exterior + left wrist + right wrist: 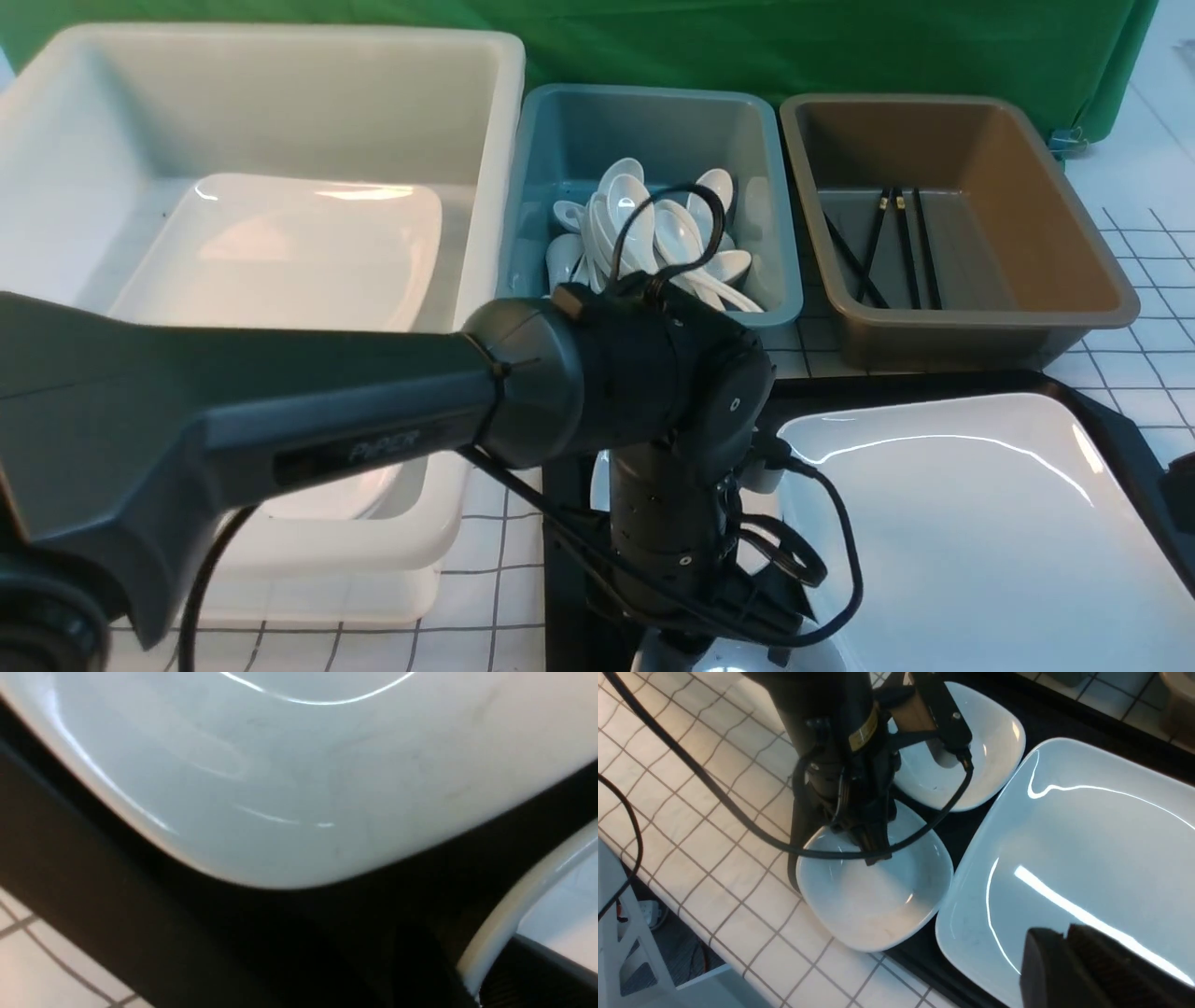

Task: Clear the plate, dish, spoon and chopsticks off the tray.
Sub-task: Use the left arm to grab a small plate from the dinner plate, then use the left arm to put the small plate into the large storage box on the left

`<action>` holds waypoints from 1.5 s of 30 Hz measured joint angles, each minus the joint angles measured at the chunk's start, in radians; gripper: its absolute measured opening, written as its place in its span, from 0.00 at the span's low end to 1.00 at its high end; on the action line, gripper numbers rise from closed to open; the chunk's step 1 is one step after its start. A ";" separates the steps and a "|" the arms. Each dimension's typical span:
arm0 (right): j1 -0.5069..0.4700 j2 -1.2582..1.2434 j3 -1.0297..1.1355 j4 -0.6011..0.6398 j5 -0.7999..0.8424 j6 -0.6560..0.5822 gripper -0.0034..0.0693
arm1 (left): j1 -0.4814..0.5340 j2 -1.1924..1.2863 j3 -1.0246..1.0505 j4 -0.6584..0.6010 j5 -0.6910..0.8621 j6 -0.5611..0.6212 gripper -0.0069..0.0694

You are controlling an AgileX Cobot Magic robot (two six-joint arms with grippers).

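Observation:
The large white plate (962, 523) (1087, 849) lies on the black tray (1134, 439) (1087, 723). Two small white dishes sit beside it on the tray's left part. My left gripper (873, 856) (472, 989) reaches down and is closing on the rim of the nearer dish (878, 905) (495, 938). The farther dish (971, 756) (299, 788) is untouched. The right gripper (1066, 933) hovers shut and empty over the plate's near edge. No spoon or chopsticks show on the tray.
A big white bin (467, 56) at the left holds another large plate (280, 252). The blue bin (775, 187) holds white spoons, the brown bin (1074, 187) black chopsticks. My left arm (280, 411) crosses in front of the bins. The tiled table's edge (738, 956) is close.

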 joint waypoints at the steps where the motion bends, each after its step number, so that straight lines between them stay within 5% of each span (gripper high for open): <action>1: 0.000 0.000 0.000 0.000 0.000 0.000 0.13 | 0.000 -0.002 0.000 0.000 0.002 0.000 0.31; 10: 0.000 0.000 0.000 0.000 -0.001 0.000 0.13 | 0.005 -0.155 0.002 0.002 0.008 0.007 0.13; 21: 0.000 0.000 -0.005 0.026 -0.024 -0.005 0.14 | 0.063 -0.359 0.004 -0.019 -0.026 0.027 0.13; 28: 0.020 0.038 -0.144 0.240 -0.017 -0.148 0.07 | 0.425 -0.599 0.004 -0.201 0.016 0.207 0.13; 34: 0.177 0.178 -0.296 0.277 -0.016 -0.163 0.06 | 0.777 -0.718 0.021 -0.239 0.100 0.321 0.13; 38: 0.407 0.321 -0.432 0.160 -0.072 -0.087 0.06 | 1.022 -0.722 0.122 -0.234 0.092 0.437 0.13; 45: 0.691 0.510 -0.612 -0.124 -0.130 0.110 0.06 | 1.129 -0.628 0.313 -0.316 -0.057 0.410 0.13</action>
